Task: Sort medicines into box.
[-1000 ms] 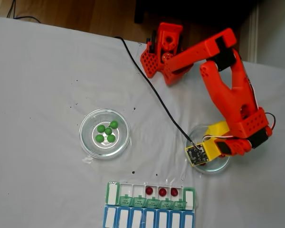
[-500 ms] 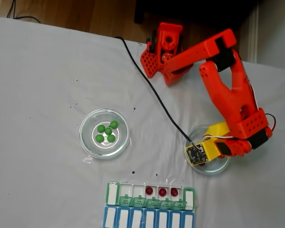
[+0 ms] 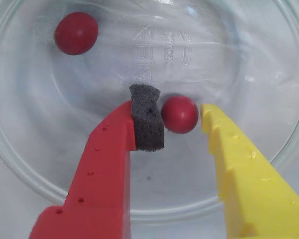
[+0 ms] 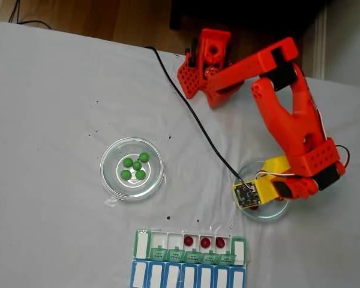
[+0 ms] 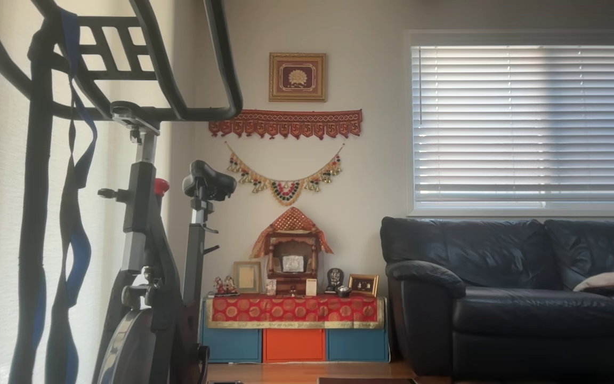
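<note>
Reaching down from the upper right of the fixed view: the arm (image 4: pixel 288 114), bending over to the right dish (image 4: pixel 275 210) so the gripper (image 3: pixel 182 117) can get at the balls inside. Sitting at the left middle of that view: the left dish (image 4: pixel 132 168), keeping five green balls (image 4: pixel 135 166) together, probably waiting for their turn. Lying along the bottom edge: the box (image 4: pixel 191 246), lids flipped open so balls can drop in, with a blue row (image 4: pixel 188 276) just below it. Holding three red balls (image 4: pixel 204 242) already, one each in three cups side by side toward the right end of the box; other cups looking empty.

Filling the wrist view: the glass of the right dish (image 3: pixel 30 164), holding two red balls. Dipping into it from the bottom edge: the jaws, standing apart, not yet squeezing. Sitting between the foam pad (image 3: pixel 147 119) and the yellow finger (image 3: pixel 239 169), near the middle: one red ball (image 3: pixel 180 114), touching or almost touching the pad, with a small gap on the yellow side. Lining up this way likely for a pinch. Resting at the upper left, well apart: the other red ball (image 3: pixel 76 33).
</note>
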